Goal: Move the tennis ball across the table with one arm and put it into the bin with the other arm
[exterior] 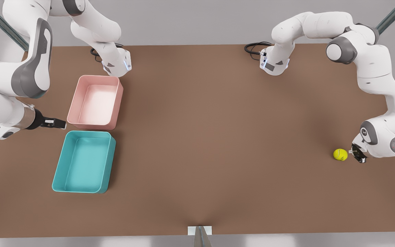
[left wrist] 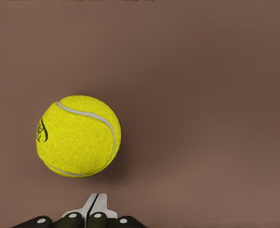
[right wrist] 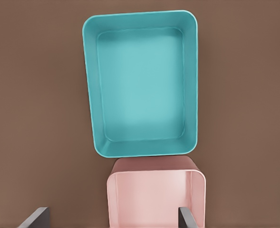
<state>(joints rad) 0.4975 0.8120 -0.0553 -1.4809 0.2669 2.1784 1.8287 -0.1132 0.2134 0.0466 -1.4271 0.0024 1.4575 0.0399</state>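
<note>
Resting on the tabletop near its right edge, tennis ball just beside clenched left pincer; right pincer, fingers spread, waits beside teal bin.

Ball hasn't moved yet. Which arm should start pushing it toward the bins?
Left. The left gripper, jaws shut, sits right beside the tennis ball at the front view's right. The right gripper, jaws open, waits far off by the teal bin and pink tub.

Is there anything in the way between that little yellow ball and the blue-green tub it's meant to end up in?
Nothing visible. The tennis ball lies by the left gripper, whose fingers are shut, at the front view's right. Bare table stretches from it to the bin. The pink tub sits beside the bin, off that line.
</note>
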